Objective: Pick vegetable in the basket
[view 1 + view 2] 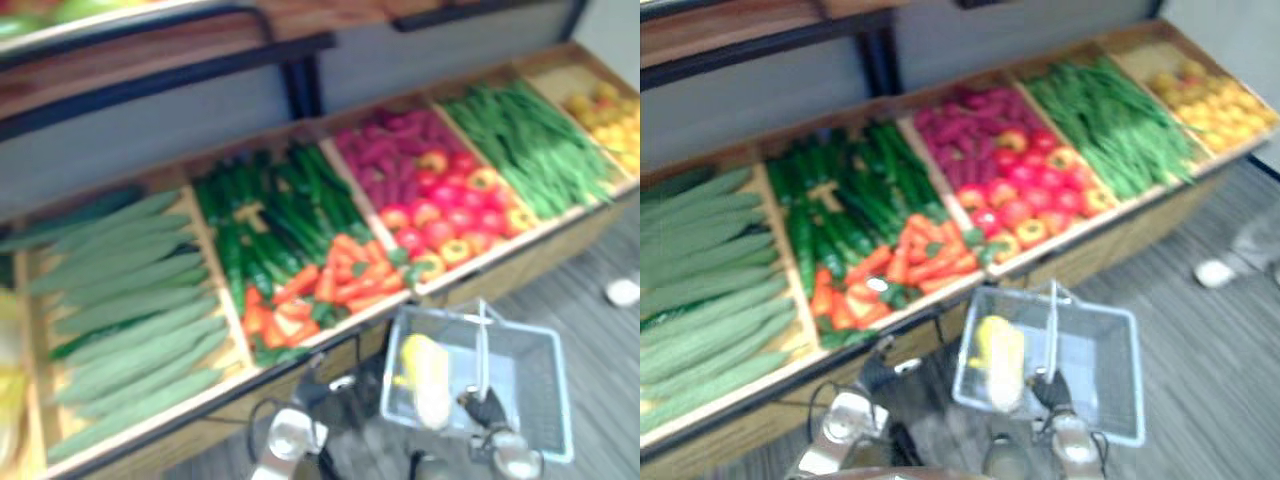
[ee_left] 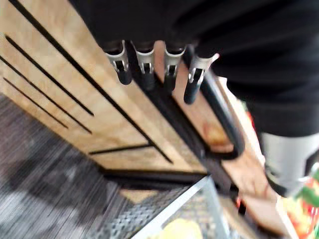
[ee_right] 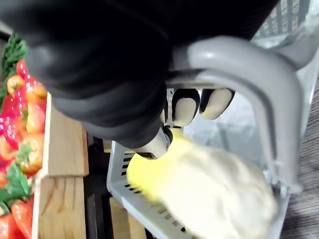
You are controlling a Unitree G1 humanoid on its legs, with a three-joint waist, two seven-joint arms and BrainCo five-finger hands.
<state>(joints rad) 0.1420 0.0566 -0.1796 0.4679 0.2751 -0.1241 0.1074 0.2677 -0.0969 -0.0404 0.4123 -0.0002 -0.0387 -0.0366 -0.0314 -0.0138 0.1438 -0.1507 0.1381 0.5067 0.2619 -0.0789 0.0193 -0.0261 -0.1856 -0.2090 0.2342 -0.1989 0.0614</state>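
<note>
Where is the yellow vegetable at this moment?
In the eye views the yellow vegetable lies in the left half of the grey basket, which the right hand holds by its handle, just in front of the wooden stand, below the carrots.

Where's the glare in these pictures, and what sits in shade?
Right wrist view: light washes the yellow vegetable in the basket nearly white; the right hand, curled round the handle, is in shade. Left wrist view: the left hand, fingers open, hangs dim against a bright wooden stand.
</note>
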